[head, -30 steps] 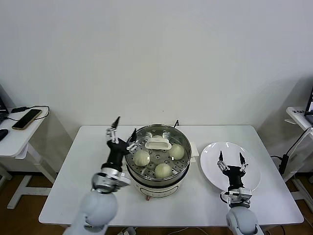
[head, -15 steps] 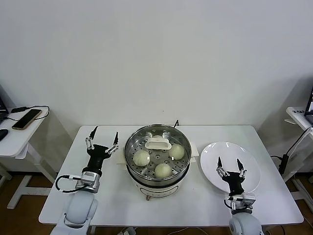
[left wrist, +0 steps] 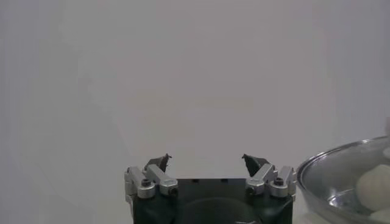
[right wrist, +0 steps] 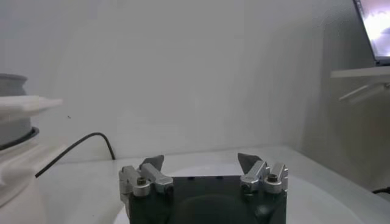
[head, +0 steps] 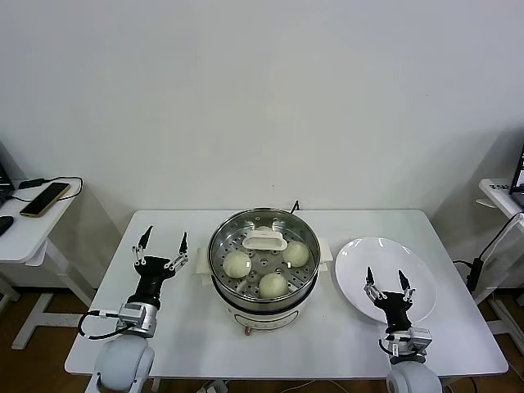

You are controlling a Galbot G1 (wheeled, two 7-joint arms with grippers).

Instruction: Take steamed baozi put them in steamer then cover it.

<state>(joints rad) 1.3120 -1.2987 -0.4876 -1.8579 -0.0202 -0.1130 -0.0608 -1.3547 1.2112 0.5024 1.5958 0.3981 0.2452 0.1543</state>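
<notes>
The steamer (head: 219,277) stands mid-table on its cream-white base. The glass cover, with its cream-white handle (head: 265,240), lies on top of it. Through the glass I see three baozi (head: 237,264), (head: 295,254), (head: 273,284); a fourth is not visible. My left gripper (head: 166,233) is open and empty, left of the steamer and clear of it. In the left wrist view the gripper (left wrist: 206,158) is open, with the covered steamer (left wrist: 341,173) off to one side. My right gripper (head: 385,273) is open and empty over the white plate (head: 352,262); it also shows open in the right wrist view (right wrist: 200,159).
The white plate (right wrist: 317,192) at the right holds nothing. A black cable (head: 295,205) runs behind the steamer. A side table with a phone (head: 45,199) stands far left, and another table (head: 499,192) far right.
My left gripper has drawn back from the steamer's left rim, moving left and toward the table's front. My right gripper has dropped slightly toward the front edge.
</notes>
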